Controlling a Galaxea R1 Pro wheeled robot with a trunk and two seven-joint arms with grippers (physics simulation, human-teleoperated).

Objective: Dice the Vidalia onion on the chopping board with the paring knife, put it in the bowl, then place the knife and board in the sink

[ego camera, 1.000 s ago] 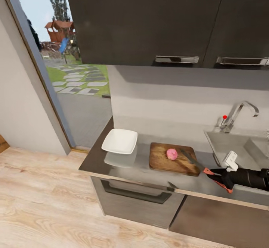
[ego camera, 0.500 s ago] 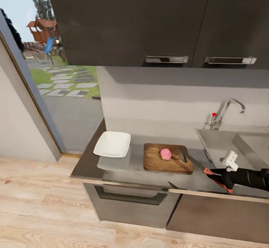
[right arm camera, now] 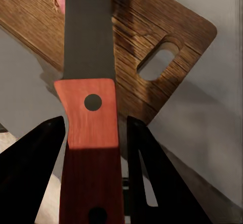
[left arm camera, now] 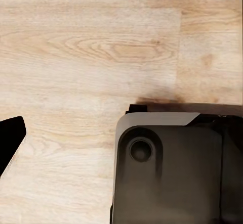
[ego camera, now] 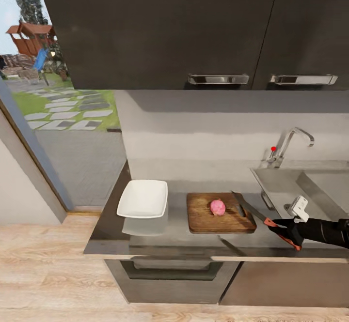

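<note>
Now the right hand (ego camera: 281, 229) hangs over the front part of the desk (ego camera: 111, 225), between the board and the sink, with its two dark fingers (right arm camera: 35, 163) closed on the red handle of the knife (ego camera: 249, 207). That knife's dark blade slants up and away from the hand, and its tip reaches over the right end of the wooden board (ego camera: 203, 218); in the right wrist view the blade (right arm camera: 86, 37) runs out above the board (right arm camera: 152, 27), beside the slot hole in it, and points toward the pink shape at the far edge. On the board sits the small round pinkish onion (ego camera: 217, 207), whole, a little right of the board's middle and just left of the blade; whether the blade touches it cannot be told. Left of the board, near it but apart, a white square bowl (ego camera: 143, 198) rests on the dark desk. Further right, the grey sink (ego camera: 291, 181) is set into the top, with its chrome tap (ego camera: 291, 143) and red knob behind it. Dark wall cupboards (ego camera: 194, 26) hang above. As for the left hand, its wrist view looks down on pale wooden floor (left arm camera: 86, 47) and a dark rounded body (left arm camera: 167, 168), with one black fingertip at the edge, so how far it stands open cannot be told.
</note>
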